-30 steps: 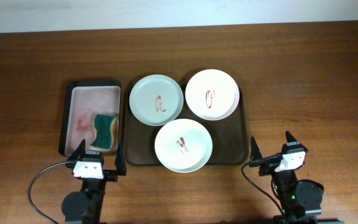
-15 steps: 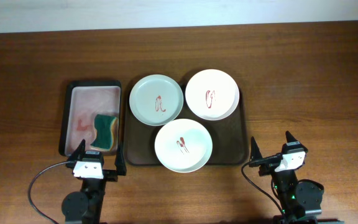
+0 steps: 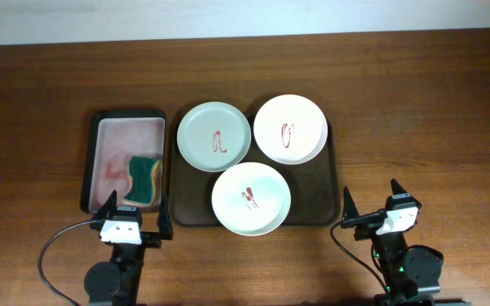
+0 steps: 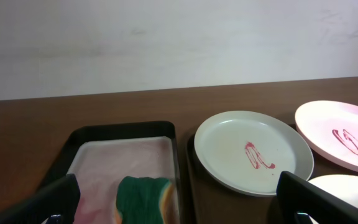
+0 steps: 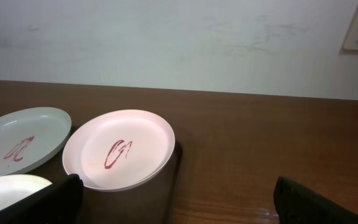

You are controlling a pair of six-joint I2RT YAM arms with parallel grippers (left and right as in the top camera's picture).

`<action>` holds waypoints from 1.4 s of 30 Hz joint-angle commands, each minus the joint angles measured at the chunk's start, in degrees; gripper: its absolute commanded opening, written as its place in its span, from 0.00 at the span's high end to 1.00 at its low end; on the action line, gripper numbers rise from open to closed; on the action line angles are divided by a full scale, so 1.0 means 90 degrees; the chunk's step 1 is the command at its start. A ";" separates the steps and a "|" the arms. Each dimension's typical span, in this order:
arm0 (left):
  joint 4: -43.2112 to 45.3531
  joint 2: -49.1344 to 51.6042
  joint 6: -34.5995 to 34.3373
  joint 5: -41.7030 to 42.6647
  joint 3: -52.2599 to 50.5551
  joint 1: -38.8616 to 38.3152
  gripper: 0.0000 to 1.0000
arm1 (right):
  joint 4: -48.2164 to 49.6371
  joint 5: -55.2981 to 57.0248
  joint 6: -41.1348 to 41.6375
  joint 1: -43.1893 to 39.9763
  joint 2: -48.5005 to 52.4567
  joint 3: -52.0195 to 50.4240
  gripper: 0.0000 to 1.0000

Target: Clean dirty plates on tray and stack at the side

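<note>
Three dirty plates lie on the dark brown tray (image 3: 321, 208): a pale green plate (image 3: 213, 136) at back left, a pinkish-white plate (image 3: 290, 127) at back right, a white plate (image 3: 251, 198) in front. Each carries a red sauce squiggle. My left gripper (image 3: 135, 214) stands open near the table's front, just before the small black tray. My right gripper (image 3: 371, 201) stands open off the brown tray's front right corner. The left wrist view shows the green plate (image 4: 253, 152) and the pink plate (image 4: 344, 135); the right wrist view shows the pink plate (image 5: 120, 148) and green plate (image 5: 20, 143).
A smaller black tray (image 3: 92, 161) with a pinkish inside sits left of the brown tray and holds a green and yellow sponge (image 3: 145, 178), also seen as the sponge (image 4: 143, 198) between my left fingers' view. A pale wall backs the table.
</note>
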 commanded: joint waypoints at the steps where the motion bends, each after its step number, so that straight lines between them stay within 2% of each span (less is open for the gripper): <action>1: -0.0022 -0.0039 -0.0010 -0.0068 -0.0022 -0.0029 0.01 | -0.0034 0.0058 0.0024 0.0029 -0.0051 -0.0032 0.01; 25: -0.0029 -0.0036 -0.0032 -0.0068 -0.0022 -0.0029 0.01 | -0.0029 0.0216 0.0090 0.0029 -0.0034 -0.0032 0.01; 28: -0.0078 -0.0027 -0.0391 -0.0070 -0.0002 -0.0029 0.00 | 0.0102 0.0012 0.0265 0.0029 -0.0034 -0.0029 0.01; 35: -0.1275 0.0641 -0.0578 -0.0068 0.0811 -0.0029 0.01 | -0.0716 -0.0087 0.0457 0.0029 0.0083 0.0544 0.01; 42: -0.2220 0.2106 -0.0576 -0.0070 0.2215 -0.0029 0.01 | -0.1851 -0.0095 0.0578 0.0029 0.0954 0.1724 0.01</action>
